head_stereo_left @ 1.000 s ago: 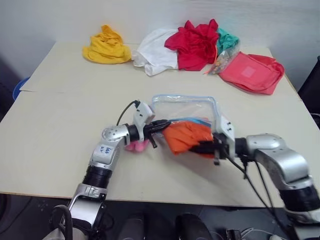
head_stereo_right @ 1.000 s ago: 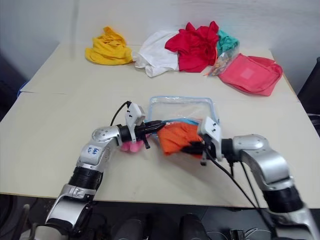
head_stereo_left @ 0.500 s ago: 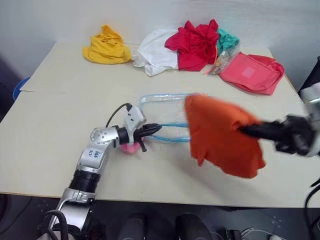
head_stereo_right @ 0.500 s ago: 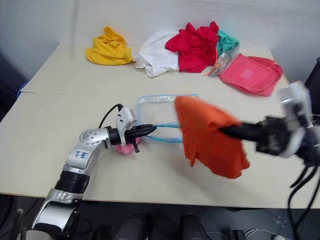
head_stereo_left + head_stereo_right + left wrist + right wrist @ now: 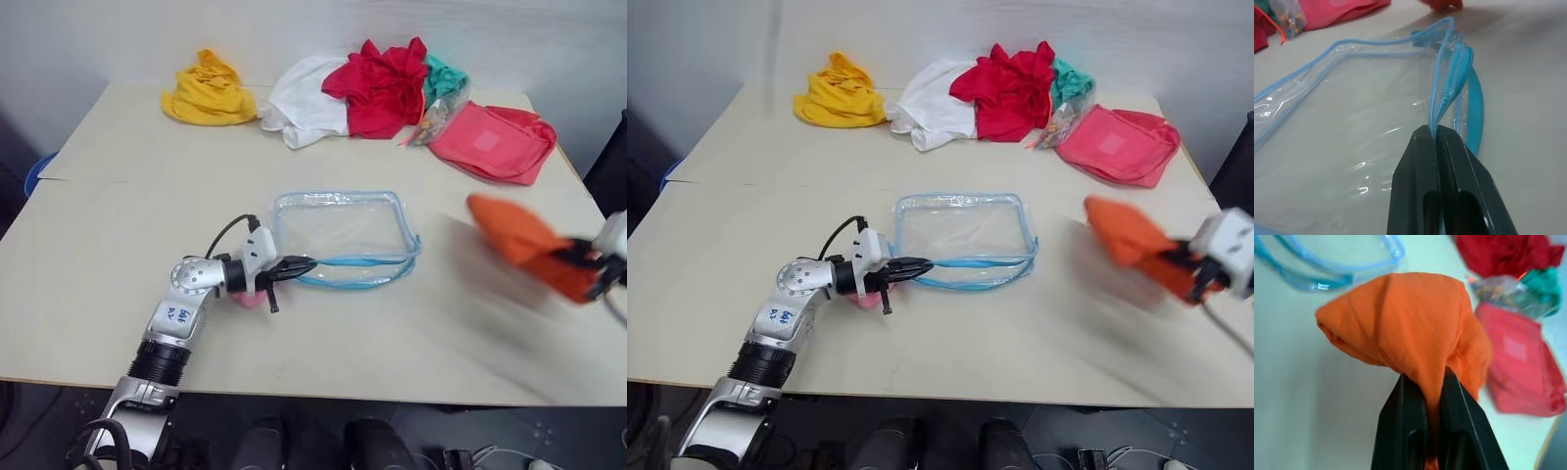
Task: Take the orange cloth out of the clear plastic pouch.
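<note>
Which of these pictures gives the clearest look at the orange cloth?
The right wrist view: the orange cloth sits close up, pinched between the right hand's black fingers, its folds plain. Both eye views show it smeared near the table's right edge, well clear of the pouch. The left wrist view catches just a scrap.

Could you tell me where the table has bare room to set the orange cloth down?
Bare: the table's left part, between the yellow cloth and the left claw, and the near edge below the clear plastic pouch. Crowded: the far edge, with the heaped cloths and coral-pink bag.
</note>
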